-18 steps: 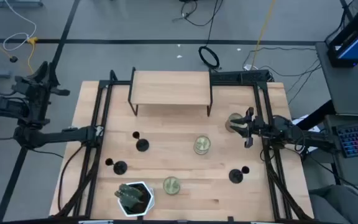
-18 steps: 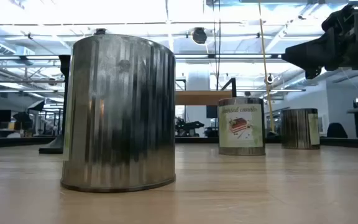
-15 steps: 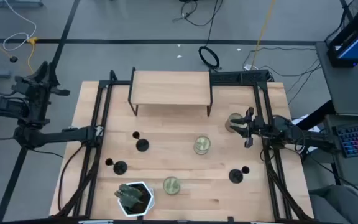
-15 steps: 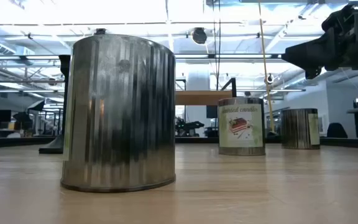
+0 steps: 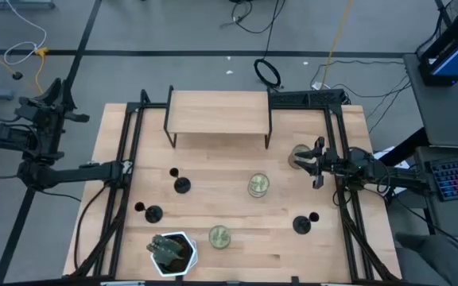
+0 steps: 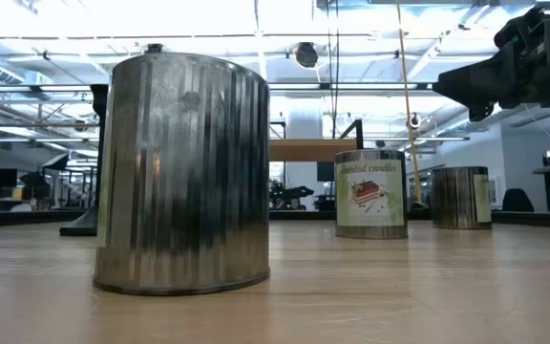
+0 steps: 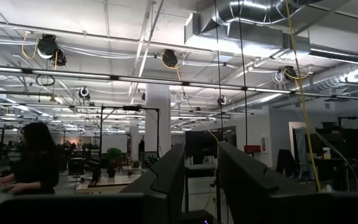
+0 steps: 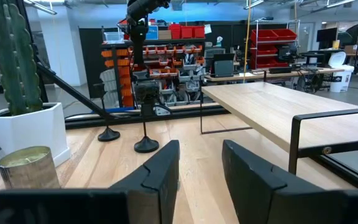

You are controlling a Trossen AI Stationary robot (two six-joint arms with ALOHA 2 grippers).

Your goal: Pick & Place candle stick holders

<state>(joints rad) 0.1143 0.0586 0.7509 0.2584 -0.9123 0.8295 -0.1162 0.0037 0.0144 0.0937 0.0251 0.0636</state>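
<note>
Left gripper [image 5: 54, 94] is parked off the table's edge, raised and facing the room; its two fingers [image 7: 166, 177] are seen spread apart with nothing between them, and no holder lies near it. Well to its right on the wooden table [image 5: 229, 254], two black candle stick holders stand: one [image 5: 181, 185] beside the small wooden riser shelf [image 5: 219, 111], the other [image 5: 151, 213] nearer the white pot with a cactus [image 5: 171, 253]. Further right, two candle tins [image 5: 258, 185] [image 5: 219, 236] are set apart in the middle. A third holder [image 5: 301, 226] stands near the right gripper [image 5: 318, 163], on the side away from the shelf. That gripper hovers above the table, beside a third tin [image 5: 299, 156], fingers [image 8: 160, 168] parted and empty.

No holder is judged to have been picked up yet; both arms are still, and the approach has not begun. For the next move, the right gripper would need to be turned toward the nearest holder, lowered around its thin stem, and closed without tipping the disc base or knocking the adjacent tin
</note>
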